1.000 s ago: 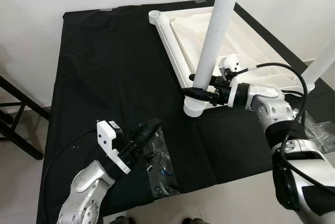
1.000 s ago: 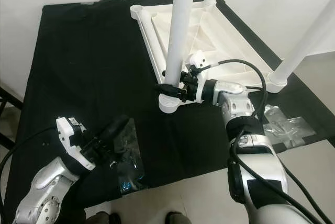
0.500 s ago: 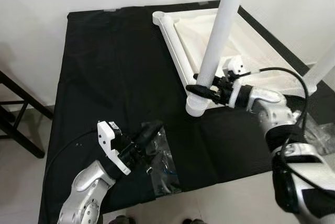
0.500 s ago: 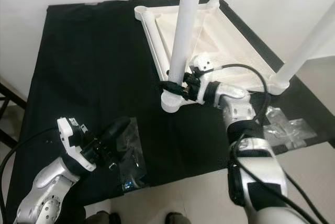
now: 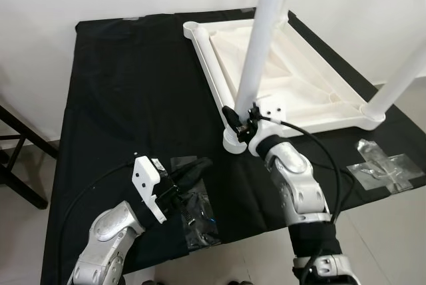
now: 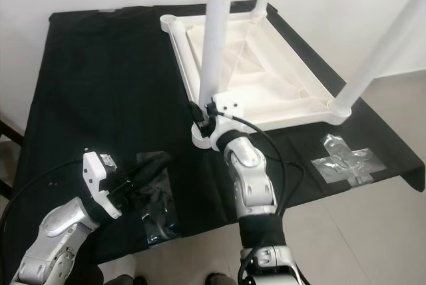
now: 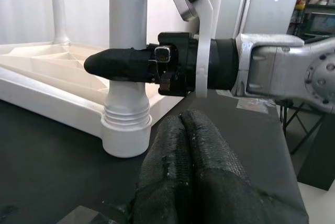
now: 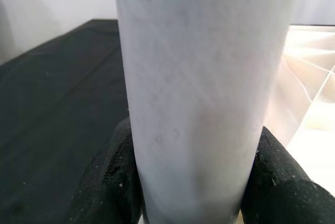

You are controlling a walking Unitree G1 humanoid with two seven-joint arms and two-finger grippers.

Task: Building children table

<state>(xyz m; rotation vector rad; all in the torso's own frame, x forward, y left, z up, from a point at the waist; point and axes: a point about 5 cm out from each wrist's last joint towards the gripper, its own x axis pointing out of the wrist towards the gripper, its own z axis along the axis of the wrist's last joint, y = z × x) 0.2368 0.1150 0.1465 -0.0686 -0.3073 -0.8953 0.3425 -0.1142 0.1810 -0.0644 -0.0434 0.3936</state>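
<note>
An upside-down white plastic children's table top (image 5: 286,78) lies on a black cloth (image 5: 133,85) toward the far right of the covered surface, with round white tube legs rising from its corner sockets. The nearest white leg (image 5: 261,45) stands upright in the near-left corner socket (image 5: 234,142), and the right gripper (image 5: 241,120) is clamped around that leg just above the socket, one black finger on each side of the tube, as the right wrist view shows. Another white leg (image 5: 403,78) stands at the table top's near-right corner, at about 3 o'clock from the gripped one. At about 7 o'clock from the socket, the left gripper (image 5: 192,173) rests with its fingers pressed together over a clear plastic bag of hardware (image 5: 198,217) lying near the cloth's front edge. A second clear plastic bag (image 5: 386,168) lies at about 4 o'clock, near the cloth's right edge.
</note>
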